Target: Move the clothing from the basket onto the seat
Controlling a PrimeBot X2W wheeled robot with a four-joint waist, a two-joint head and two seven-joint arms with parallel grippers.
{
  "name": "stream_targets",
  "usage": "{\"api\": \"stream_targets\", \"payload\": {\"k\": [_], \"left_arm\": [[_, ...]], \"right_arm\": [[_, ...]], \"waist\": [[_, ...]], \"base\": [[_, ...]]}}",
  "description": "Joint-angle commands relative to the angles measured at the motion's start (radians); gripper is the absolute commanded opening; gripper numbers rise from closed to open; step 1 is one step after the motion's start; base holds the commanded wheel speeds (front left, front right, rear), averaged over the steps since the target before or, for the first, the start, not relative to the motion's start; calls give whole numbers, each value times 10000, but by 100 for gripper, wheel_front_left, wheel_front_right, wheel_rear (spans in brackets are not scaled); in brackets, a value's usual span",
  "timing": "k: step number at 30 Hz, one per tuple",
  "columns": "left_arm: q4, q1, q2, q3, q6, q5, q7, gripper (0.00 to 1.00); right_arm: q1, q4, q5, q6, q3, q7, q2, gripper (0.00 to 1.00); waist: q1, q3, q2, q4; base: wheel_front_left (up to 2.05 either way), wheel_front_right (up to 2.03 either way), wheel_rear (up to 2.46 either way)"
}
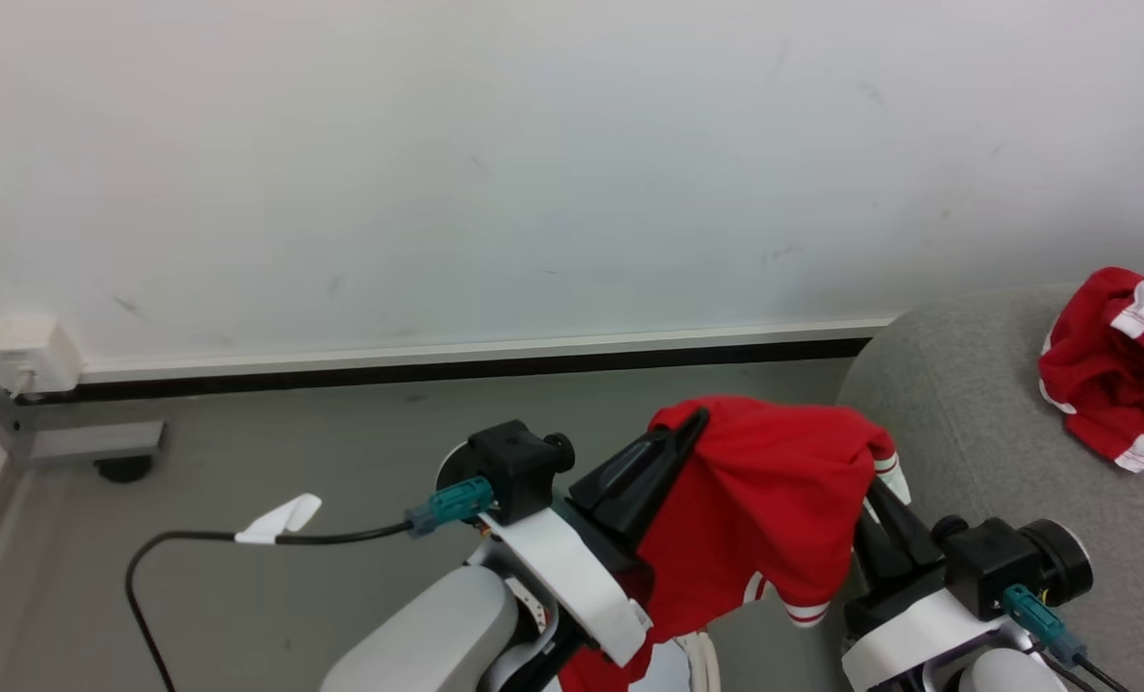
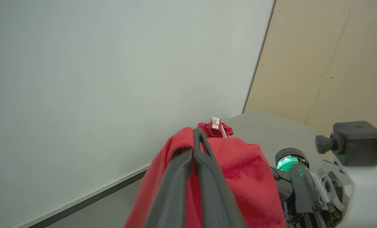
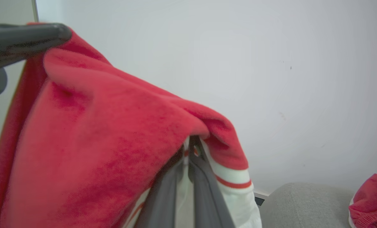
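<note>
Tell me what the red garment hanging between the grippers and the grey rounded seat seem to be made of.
The red garment with white striped cuffs looks like soft matte fleece or brushed knit: fuzzy nap, limp folds. The light-grey rounded seat seems woven upholstery fabric, matte: fine even texture, padded edge.

no readable text, labels, numbers, signs

Pale white painted wall (image 1: 534,144) with faint dark scuffs, evenly lit. White skirting strip (image 1: 485,351) runs along its base, dark gap under it. Flat matte grey floor (image 1: 293,452). Far left: small white plastic box (image 1: 29,356) at the wall, grey metal bar (image 1: 101,440) on a black caster (image 1: 122,469). Beige wooden panel (image 2: 334,57) meets the wall at a corner.
</note>
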Motion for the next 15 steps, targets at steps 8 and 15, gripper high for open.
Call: {"api": "stream_targets", "payload": {"k": [8, 15], "left_arm": [[-241, 157, 49, -402, -1, 30, -7, 100], [-431, 187, 159, -720, -1, 128, -7, 100]], "right_arm": [[152, -770, -250, -23, -737, 4, -351, 0], [21, -1492, -366, -23, -1475, 1, -676, 0]], "waist": [[0, 180, -1, -1135], [0, 271, -1, -2045]], "base": [[0, 0, 0], [0, 0, 0]]}}
